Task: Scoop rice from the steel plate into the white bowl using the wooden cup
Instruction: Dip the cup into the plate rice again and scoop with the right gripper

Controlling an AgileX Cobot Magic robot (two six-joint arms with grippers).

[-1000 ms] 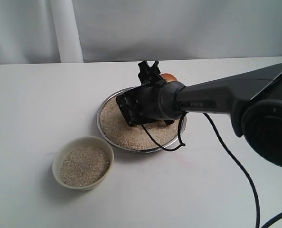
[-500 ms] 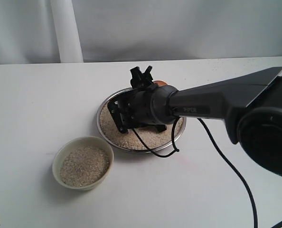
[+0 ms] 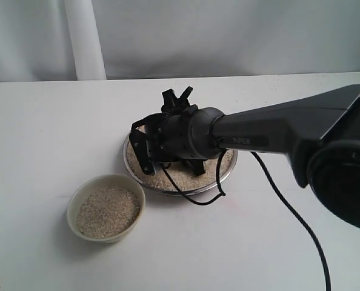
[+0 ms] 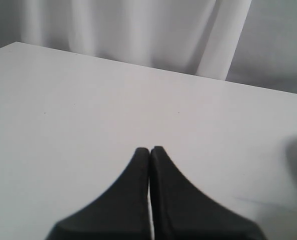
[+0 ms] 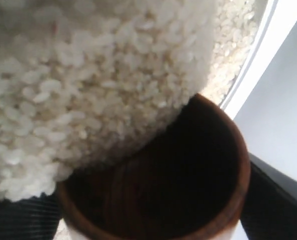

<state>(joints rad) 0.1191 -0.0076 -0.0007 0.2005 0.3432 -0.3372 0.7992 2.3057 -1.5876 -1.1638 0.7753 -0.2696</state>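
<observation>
Wooden cup (image 5: 188,180), mouth against rice (image 5: 88,75), held by right fingers (image 5: 281,210); left fingers (image 4: 123,200) together.

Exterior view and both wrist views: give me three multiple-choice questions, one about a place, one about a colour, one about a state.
1. Where is the white bowl relative to the steel plate in the exterior view?
A. on it
B. left of it, nearer the camera
C. behind it

2. What colour is the wooden cup?
A. reddish-brown
B. blue
C. white

3. How do the left gripper jaws stand?
A. wide open
B. clamped on a spoon
C. shut, empty

Answers:
1 B, the bowl stands apart at lower left.
2 A, the right wrist view shows its brown rim.
3 C, the tips meet with nothing between them.
</observation>
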